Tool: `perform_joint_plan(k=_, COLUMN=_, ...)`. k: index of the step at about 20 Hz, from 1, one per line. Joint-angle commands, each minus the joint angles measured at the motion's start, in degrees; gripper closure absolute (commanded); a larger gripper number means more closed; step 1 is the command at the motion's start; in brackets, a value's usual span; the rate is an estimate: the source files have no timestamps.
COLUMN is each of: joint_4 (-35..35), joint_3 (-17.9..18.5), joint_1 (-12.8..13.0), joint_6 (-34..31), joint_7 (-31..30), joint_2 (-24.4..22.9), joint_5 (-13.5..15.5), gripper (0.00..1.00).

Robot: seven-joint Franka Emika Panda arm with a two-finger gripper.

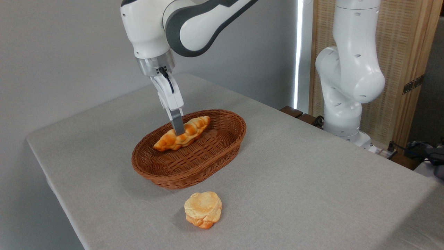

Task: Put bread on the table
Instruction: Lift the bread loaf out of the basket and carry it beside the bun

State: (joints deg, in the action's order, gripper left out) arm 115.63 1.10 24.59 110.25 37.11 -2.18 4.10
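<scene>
1. The gripper [179, 131] is closed on the bread [182, 133] at mid-length, holding it just above the basket [194, 166] floor.
2. The bread's long axis runs lower-left to upper-right, along the basket's length.
3. Bare surface [295, 173] lies right; a bun [203, 209] sits in front.
</scene>
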Motion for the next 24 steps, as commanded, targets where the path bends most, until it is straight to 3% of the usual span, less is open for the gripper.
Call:
perform_joint_plan(k=1, joint_4=-1.46, joint_3=0.84, joint_1=-0.15, joint_6=-0.30, joint_7=0.86, joint_2=-1.42, joint_5=0.91, gripper=1.00)
perform_joint_plan(k=9, joint_4=-3.83, joint_3=5.14, joint_1=-0.33, joint_6=-5.57, joint_7=0.95, joint_2=-4.76, joint_5=1.00, gripper=1.00)
perform_joint_plan(k=19, joint_4=-5.23, joint_3=17.26, joint_1=-0.42, joint_6=-13.21, joint_7=3.67, joint_2=-8.37, joint_5=-0.32, gripper=1.00)
perform_joint_plan(k=24, joint_4=-5.33, joint_3=22.54, joint_1=-0.42, joint_6=-13.93, joint_7=6.66, joint_2=-8.64, joint_5=-3.83, gripper=1.00)
